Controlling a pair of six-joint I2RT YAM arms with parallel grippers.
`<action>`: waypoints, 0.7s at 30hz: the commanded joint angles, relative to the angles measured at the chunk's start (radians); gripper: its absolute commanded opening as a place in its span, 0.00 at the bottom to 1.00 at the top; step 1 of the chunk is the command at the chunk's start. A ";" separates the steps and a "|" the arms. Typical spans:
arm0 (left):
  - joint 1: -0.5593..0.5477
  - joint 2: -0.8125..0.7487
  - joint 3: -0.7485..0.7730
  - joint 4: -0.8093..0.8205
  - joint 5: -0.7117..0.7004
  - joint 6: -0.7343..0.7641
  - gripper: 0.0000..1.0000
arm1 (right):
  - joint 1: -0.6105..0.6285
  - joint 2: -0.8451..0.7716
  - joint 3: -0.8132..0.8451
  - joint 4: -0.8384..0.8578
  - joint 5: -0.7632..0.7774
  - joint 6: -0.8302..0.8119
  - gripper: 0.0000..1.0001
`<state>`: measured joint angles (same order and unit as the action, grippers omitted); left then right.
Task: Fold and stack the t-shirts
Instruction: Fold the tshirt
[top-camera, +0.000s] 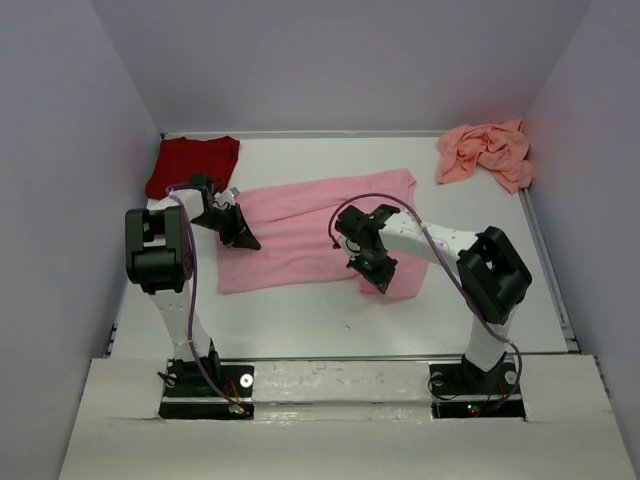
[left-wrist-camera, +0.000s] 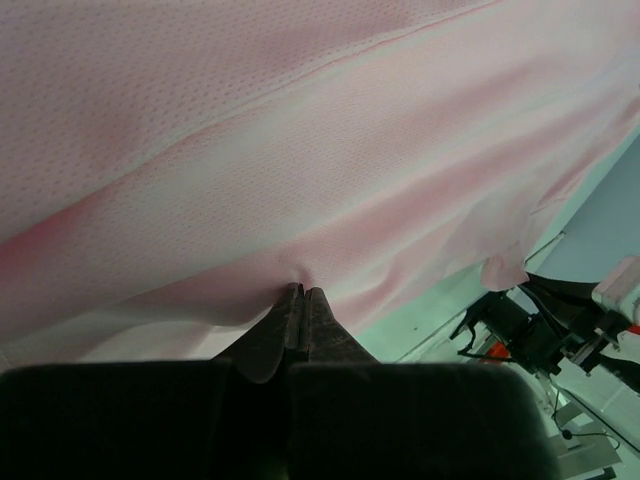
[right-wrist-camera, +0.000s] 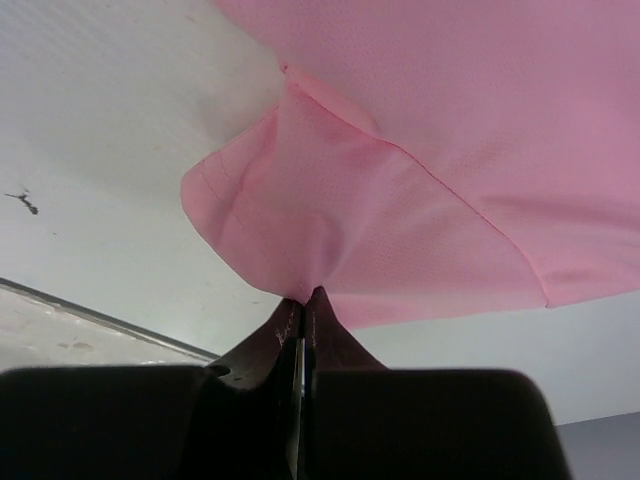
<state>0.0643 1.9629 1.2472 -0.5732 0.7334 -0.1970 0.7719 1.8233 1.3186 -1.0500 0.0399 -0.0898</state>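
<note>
The pink tee (top-camera: 310, 225) is spread out in the middle of the desk (top-camera: 300, 320), with its long side going from left to right. Its left part is pinched by the left end effector (left-wrist-camera: 302, 293) — the tips are shut tight on a small tuck of cloth. Its near right corner is pinched the same way by the right end effector (right-wrist-camera: 303, 297), which is also shut tight, with the corner flap gathered into the tips.

The red tee (top-camera: 195, 163) is laid flat in the far left corner, near the pink tee's left end. The salmon tee (top-camera: 487, 153) is left in a crumpled heap in the far right corner, well apart from the pink tee.

Bare desk is seen along the near side — between the pink tee and the arm bases — and on the right. The desk is closed in by walls (top-camera: 60, 150) on the left, back and right.
</note>
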 joint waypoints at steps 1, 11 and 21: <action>-0.003 0.004 0.041 -0.030 0.012 0.011 0.00 | -0.006 0.079 0.064 -0.114 -0.121 0.021 0.00; -0.001 0.010 0.044 -0.031 0.008 0.018 0.00 | -0.006 0.223 0.225 -0.232 -0.182 0.045 0.00; 0.000 0.019 0.055 -0.037 0.009 0.021 0.00 | -0.006 0.183 0.287 -0.262 -0.342 0.050 0.00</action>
<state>0.0647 1.9732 1.2652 -0.5808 0.7292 -0.1902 0.7715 2.0670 1.5581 -1.2705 -0.2054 -0.0521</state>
